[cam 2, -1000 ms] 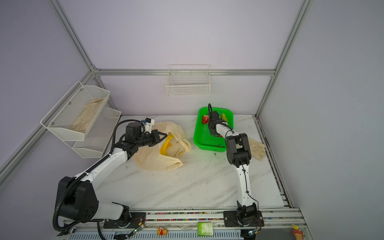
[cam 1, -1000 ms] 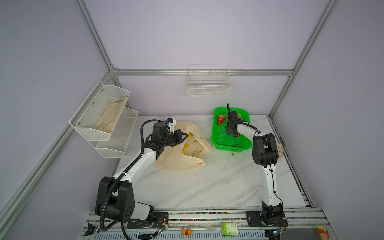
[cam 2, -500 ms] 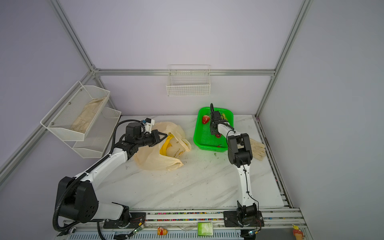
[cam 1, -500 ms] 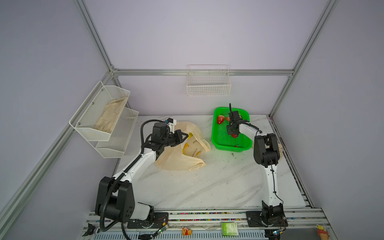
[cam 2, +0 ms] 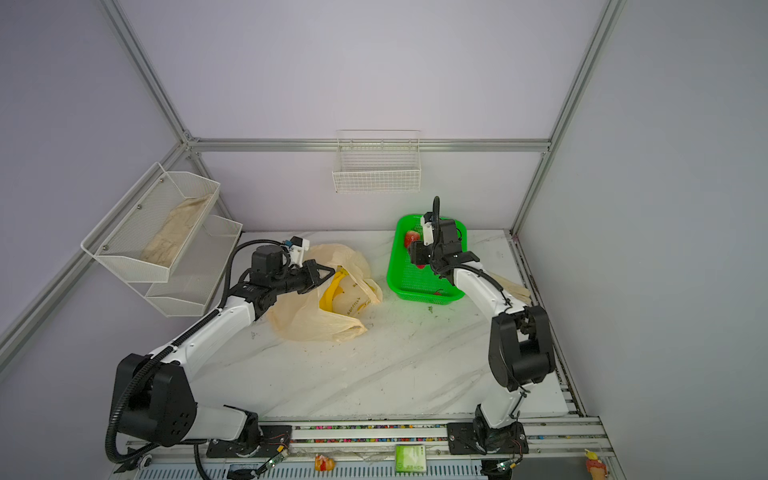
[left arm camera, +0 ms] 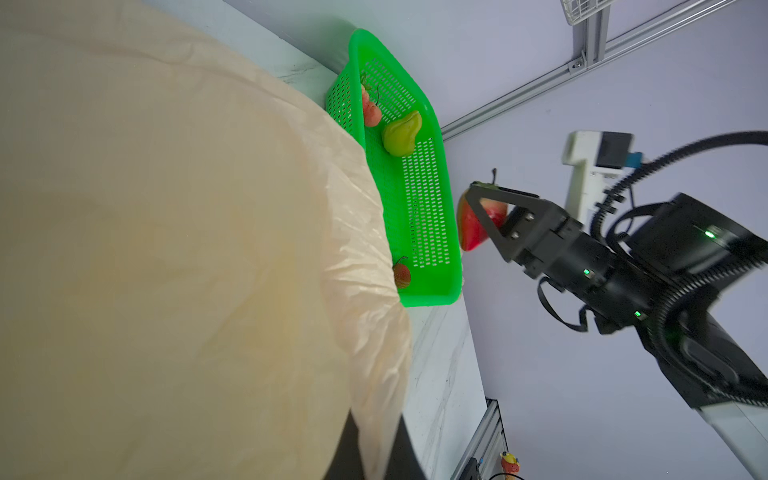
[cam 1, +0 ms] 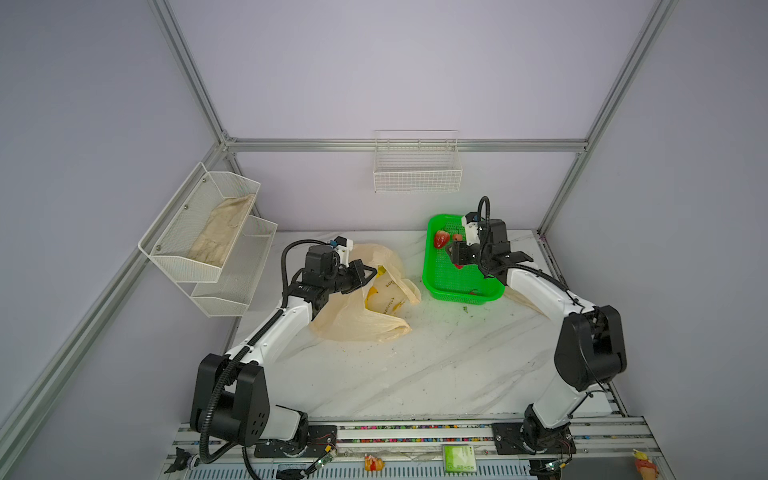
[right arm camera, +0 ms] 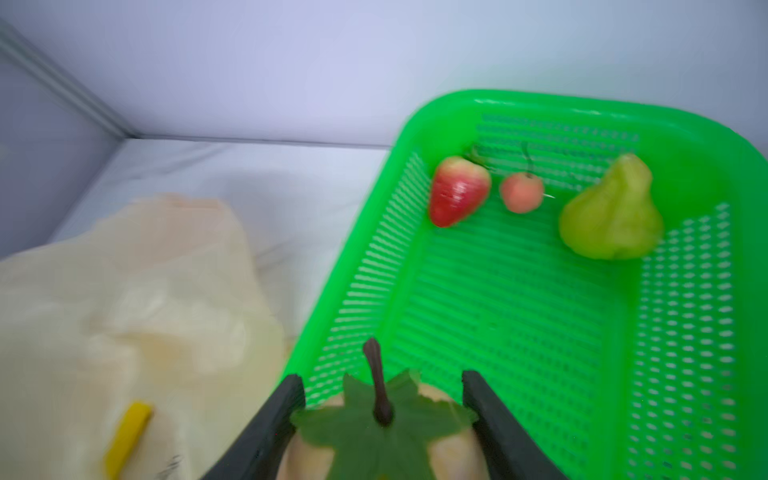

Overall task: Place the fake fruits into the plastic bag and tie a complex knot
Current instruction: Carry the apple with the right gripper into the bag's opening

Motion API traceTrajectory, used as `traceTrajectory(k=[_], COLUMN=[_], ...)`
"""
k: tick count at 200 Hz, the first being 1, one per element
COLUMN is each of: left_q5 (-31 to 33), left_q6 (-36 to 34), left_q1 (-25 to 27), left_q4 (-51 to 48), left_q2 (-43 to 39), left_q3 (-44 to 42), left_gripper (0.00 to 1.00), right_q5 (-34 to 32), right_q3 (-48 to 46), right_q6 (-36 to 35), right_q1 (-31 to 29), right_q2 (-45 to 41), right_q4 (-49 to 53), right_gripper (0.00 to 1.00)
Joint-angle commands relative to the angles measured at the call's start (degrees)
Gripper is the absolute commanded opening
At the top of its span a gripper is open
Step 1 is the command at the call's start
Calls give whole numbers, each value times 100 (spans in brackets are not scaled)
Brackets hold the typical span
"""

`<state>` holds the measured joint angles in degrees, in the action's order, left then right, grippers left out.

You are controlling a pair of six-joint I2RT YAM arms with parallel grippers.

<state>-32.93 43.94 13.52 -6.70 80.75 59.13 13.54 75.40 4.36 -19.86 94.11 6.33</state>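
My right gripper (right arm camera: 381,378) is shut on a red strawberry (left arm camera: 473,226) with a green leaf cap (right arm camera: 382,419), held just above the green mesh basket (cam 1: 436,286). Another strawberry (right arm camera: 457,191), a small stemmed cherry (right arm camera: 521,193) and a yellow-green pear (right arm camera: 611,216) lie at the basket's far end. My left gripper (left arm camera: 376,457) is shut on the rim of the peach plastic bag (cam 1: 357,320), holding its mouth up toward the basket. A yellow banana bunch (cam 2: 330,291) lies inside the bag. No knot shows.
White mesh shelves (cam 1: 208,232) holding cloth hang on the left wall. A wire basket (cam 1: 417,166) hangs on the back wall. Beige gloves (cam 2: 509,284) lie behind my right arm. A small red fruit (left arm camera: 402,274) sits in the basket's near corner.
My right gripper's jaws have narrowed onto the strawberry over the basket. The left arm and the bag have stayed where they were.
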Motion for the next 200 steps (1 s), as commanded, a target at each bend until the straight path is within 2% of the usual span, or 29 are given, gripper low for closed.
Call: traceTrajectory(k=[1,19,39,71,124,178,184,200], left_q5=[-142,-177,-249,-249,-367,-554,-573,-592], left_q6=[27,43,79,80,97,149,165,168], left_q1=[-33,-33,-34,-34,-33,-33,-33,-38], left_q4=[266,266,274,275,274,283,289,301], left_q2=[-113,-88,-81,-97,-60,-26,170,187], left_q3=[32,41,63,52,72,115,124,133], left_gripper=[0,0,0,0,0,0,0,0], right_q5=[722,712,803,1047,1065,18,-47,-562], right_q3=[-873,-1619,-2566,-3051,-2486,-1654,-1601,-1501], right_q6=[-6,-159,-206,-519,-125,832,929,1102], right_q1=[-767,-1249,-1560,-2009,-2291,-2363,-2371,-2431], right_q2=[-510,-899,-1277,-1125,137,1398,1526,1772], right_q4=[-558,-721,-1486,-2252,-3621,-4903,-5088,-5466], right_gripper=[50,49,49,49,49,49,49,49])
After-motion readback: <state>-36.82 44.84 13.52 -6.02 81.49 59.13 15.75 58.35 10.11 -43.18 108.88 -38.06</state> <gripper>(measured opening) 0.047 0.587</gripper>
